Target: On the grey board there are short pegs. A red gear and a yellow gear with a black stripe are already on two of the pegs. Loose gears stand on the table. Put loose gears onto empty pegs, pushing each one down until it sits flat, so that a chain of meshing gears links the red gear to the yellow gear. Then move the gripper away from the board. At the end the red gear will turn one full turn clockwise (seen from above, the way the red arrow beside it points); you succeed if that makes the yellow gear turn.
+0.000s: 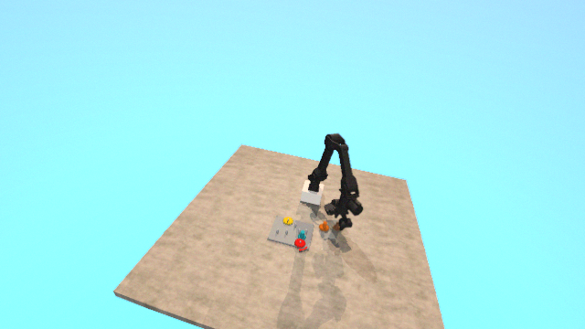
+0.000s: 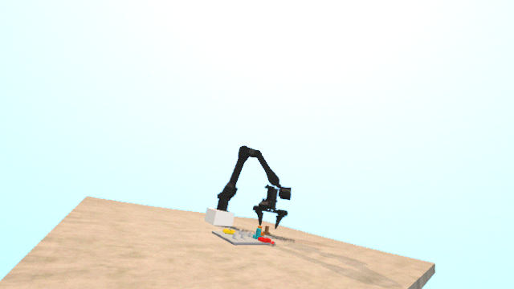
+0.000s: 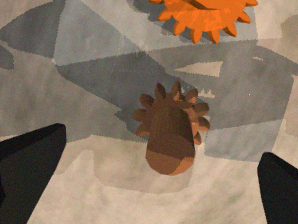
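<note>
The grey board (image 1: 281, 238) (image 2: 246, 243) holds the red gear (image 1: 300, 243) (image 2: 264, 239) at its near right corner and the yellow gear (image 1: 287, 220) (image 2: 229, 231) at its far side. A teal gear (image 1: 302, 235) (image 2: 259, 233) with a tall handle is on the board beside the red gear; whether it sits flat is too small to tell. An orange gear (image 1: 324, 227) (image 3: 205, 20) and a smaller brown gear (image 1: 336, 227) (image 2: 267, 229) (image 3: 170, 125) stand on the table right of the board. My gripper (image 2: 268, 226) (image 3: 164, 149) is open above the brown gear, fingers on either side, not touching it.
Several short pegs stand bare on the board, such as one left peg (image 1: 277, 232). The orange gear stands close to the brown one, between it and the board. The white arm base (image 1: 312, 196) (image 2: 219, 217) is behind the board.
</note>
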You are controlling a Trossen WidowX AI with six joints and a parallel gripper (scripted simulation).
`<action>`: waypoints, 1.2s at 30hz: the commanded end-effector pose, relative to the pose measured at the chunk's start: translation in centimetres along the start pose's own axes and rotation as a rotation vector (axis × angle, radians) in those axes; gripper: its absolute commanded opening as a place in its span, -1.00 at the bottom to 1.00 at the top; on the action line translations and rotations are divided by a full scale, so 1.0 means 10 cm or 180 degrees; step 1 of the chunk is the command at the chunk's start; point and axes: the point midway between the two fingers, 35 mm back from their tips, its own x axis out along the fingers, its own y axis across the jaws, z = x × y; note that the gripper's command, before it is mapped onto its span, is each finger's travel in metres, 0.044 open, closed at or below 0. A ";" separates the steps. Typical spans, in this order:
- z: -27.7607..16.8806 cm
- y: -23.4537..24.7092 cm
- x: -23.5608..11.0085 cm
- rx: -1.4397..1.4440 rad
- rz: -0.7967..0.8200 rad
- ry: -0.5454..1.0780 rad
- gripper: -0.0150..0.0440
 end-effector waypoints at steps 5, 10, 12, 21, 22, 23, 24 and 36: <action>0.00 -0.03 0.08 0.0013 -0.0026 0.0002 1.00; 0.00 -0.03 0.08 0.0013 -0.0026 0.0002 0.73; 0.00 -0.03 0.08 0.0013 -0.0026 0.0002 0.56; 0.00 -0.03 0.08 0.0013 -0.0026 0.0002 -0.25; 0.00 -0.03 0.08 0.0013 -0.0026 0.0002 -0.27; 0.00 -0.03 0.08 0.0013 -0.0026 0.0002 -0.29; 0.00 -0.03 0.08 0.0013 -0.0026 0.0002 -0.31; -0.01 0.00 -0.03 0.0013 -0.0025 0.0002 -0.49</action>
